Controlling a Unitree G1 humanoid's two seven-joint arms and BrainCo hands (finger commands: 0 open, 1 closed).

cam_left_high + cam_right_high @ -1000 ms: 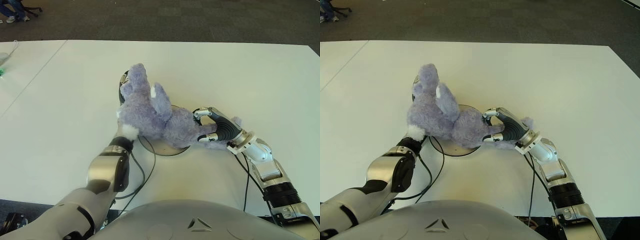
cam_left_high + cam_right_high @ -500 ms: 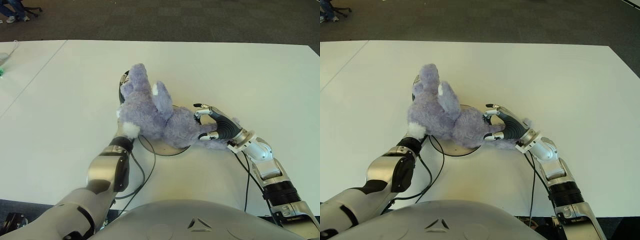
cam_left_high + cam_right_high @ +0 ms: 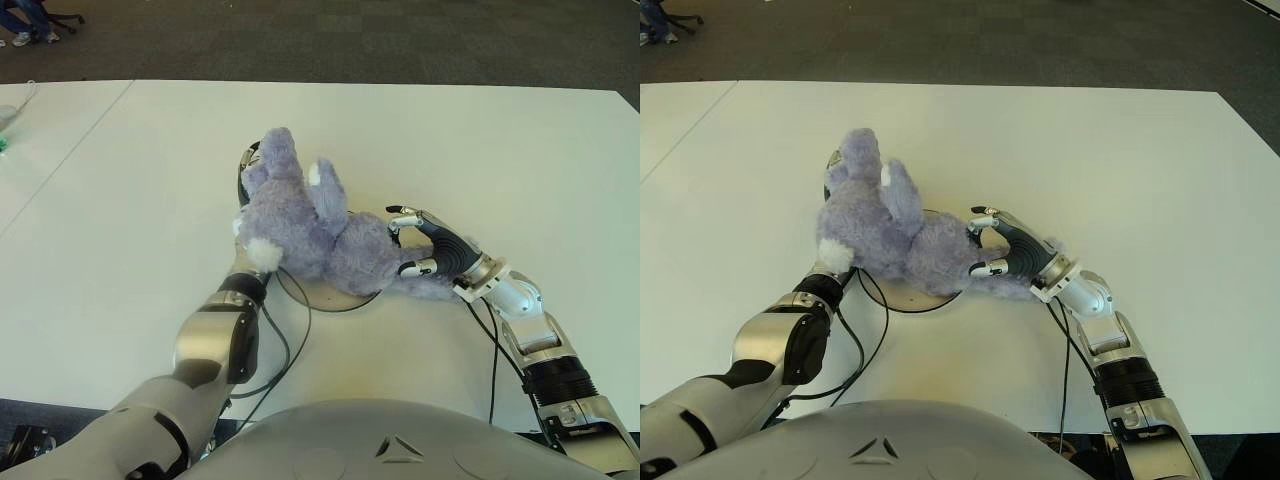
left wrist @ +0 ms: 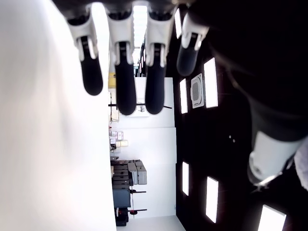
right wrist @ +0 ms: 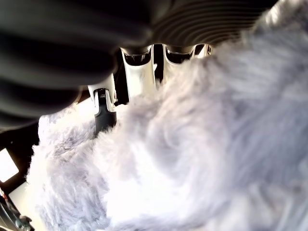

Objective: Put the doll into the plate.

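**Clerk:** Items, left to right?

**Operator:** Left robot hand: I see it behind the doll's rear end, its fingers straight and spread, holding nothing. Doll: purple plush animal lying across the plate, rear end toward my left hand, head overhanging the rim toward my right. Right robot hand: pressed into the plush at that head end, fingers opened in the fur.

**Clerk:** Handling?

**Operator:** I judge it light and very soft; it will squash and sag, with nothing to break. The fur may slide under smooth fingers, so I'd take the thick body rather than a limb or ear.

**Clerk:** Surface and room?

**Operator:** White surface, bare around the plate, a seam running along its left part. Dark carpeted floor beyond.
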